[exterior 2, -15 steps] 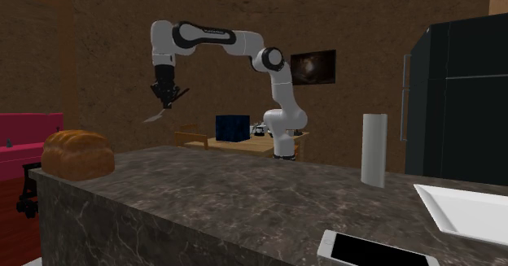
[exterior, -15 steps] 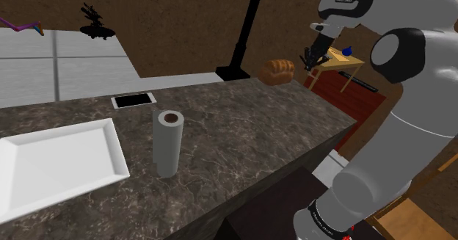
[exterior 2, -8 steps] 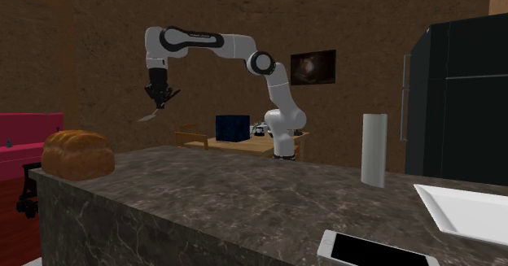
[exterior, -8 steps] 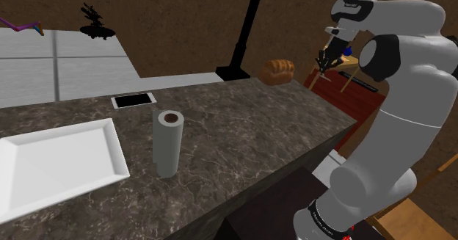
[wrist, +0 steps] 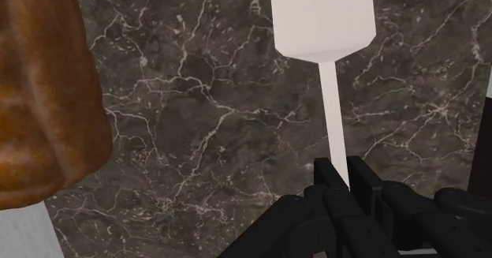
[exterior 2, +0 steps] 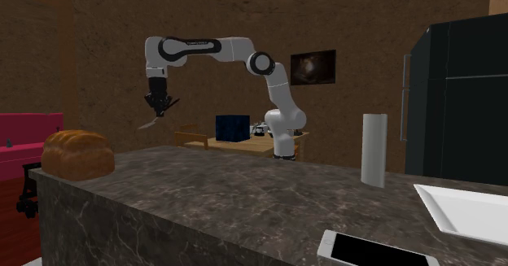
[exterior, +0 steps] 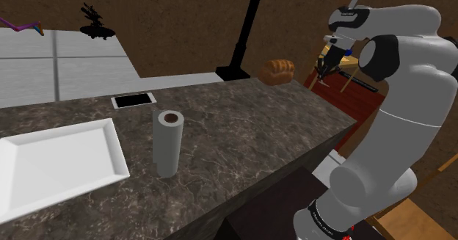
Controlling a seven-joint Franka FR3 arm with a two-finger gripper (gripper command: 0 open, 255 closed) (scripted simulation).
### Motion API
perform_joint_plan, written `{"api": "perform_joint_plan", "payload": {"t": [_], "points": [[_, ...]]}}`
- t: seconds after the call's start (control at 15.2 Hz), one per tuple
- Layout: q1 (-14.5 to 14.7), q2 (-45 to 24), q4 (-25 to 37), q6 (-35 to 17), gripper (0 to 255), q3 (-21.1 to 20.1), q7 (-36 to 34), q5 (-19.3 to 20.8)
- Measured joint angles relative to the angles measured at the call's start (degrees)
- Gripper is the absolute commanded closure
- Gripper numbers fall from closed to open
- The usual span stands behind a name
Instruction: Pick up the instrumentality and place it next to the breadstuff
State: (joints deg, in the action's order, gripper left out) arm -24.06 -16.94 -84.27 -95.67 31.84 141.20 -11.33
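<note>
Your pincer [wrist: 341, 168], clamped on the white spatula [wrist: 322, 28], has swung left in the second exterior view, nearer the loaf [wrist: 39, 99]; lowering onto the tabletop [wrist: 197, 138] looks next.

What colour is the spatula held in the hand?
White; the spatula shows best in the wrist view.

Arm [exterior 2: 213, 48] stretched out high, hand [exterior 2: 161, 110] pointing down, clasping spatula [wrist: 322, 16]
</note>
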Motion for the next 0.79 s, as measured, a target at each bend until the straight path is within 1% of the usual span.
{"api": "perform_joint_plan", "payload": {"t": [0.79], "points": [[0.66, -0.55, -8.66, -9.05, 255, -0.41, 0.81, -0.57]]}}
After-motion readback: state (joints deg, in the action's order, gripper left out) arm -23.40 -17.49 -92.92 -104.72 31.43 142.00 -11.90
